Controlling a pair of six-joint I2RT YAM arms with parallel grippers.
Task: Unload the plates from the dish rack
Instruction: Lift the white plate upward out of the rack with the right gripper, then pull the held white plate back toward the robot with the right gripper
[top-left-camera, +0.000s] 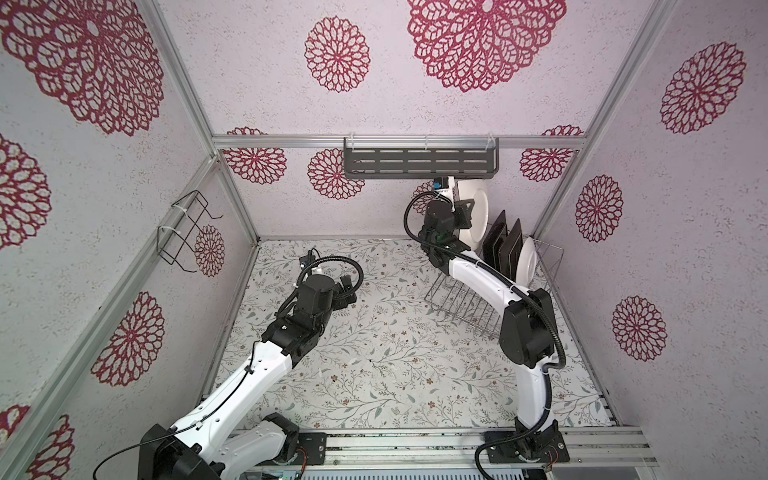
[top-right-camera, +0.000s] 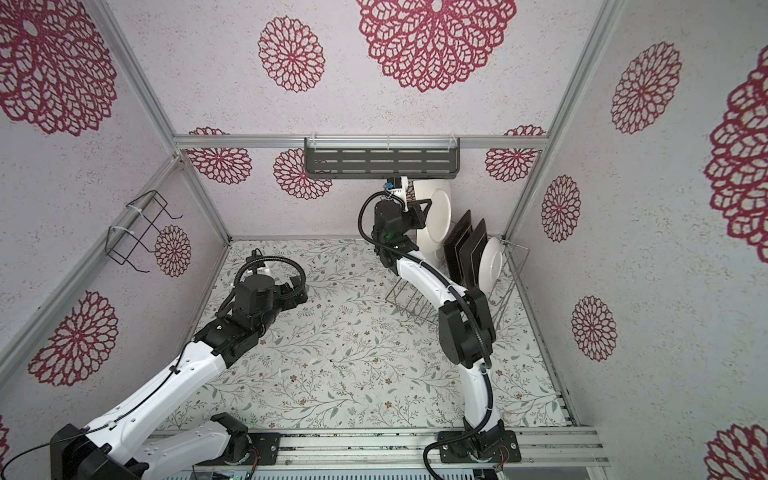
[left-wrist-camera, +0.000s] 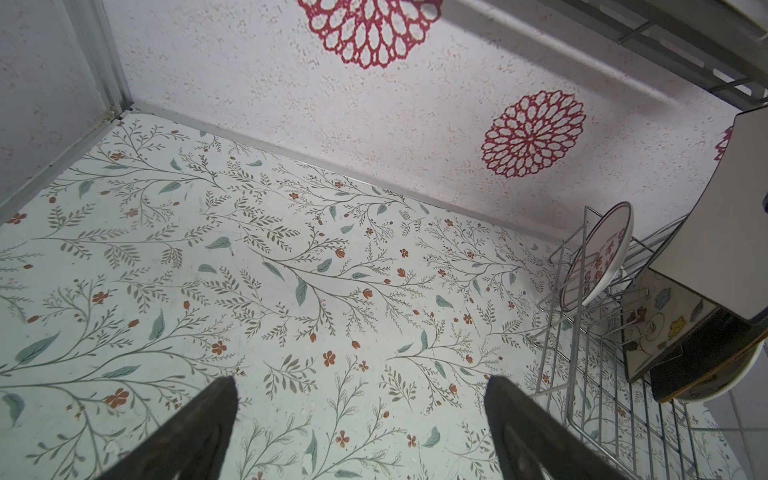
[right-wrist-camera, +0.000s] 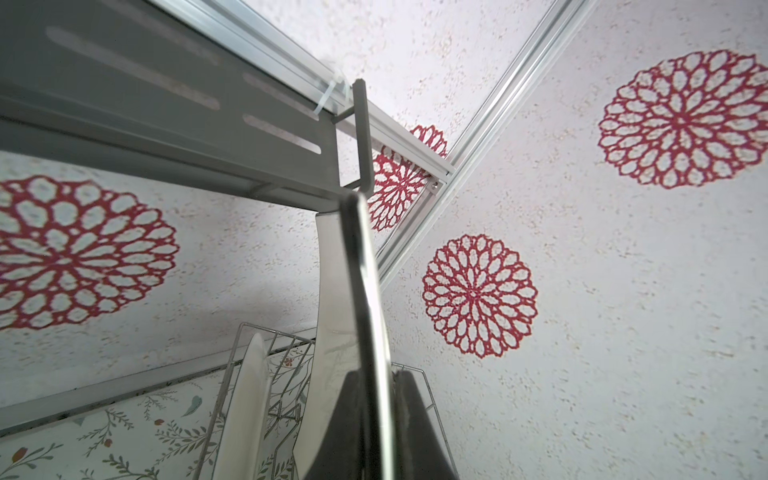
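The right gripper (right-wrist-camera: 380, 390) is clamped on the rim of a glossy white plate (top-left-camera: 476, 216), held on edge above the silver wire dish rack (top-left-camera: 457, 309), just under the dark grey slotted shelf (top-left-camera: 419, 160); two dark-backed square plates (top-left-camera: 496, 241) and a round white plate (top-left-camera: 527, 259) stand upright in the rack; only the left wrist view shows a cream flowered face (left-wrist-camera: 656, 324) and a red-lettered round plate (left-wrist-camera: 598, 257); the left gripper (left-wrist-camera: 361, 415) gapes wide, empty, over the leaf-printed surface (left-wrist-camera: 291, 291).
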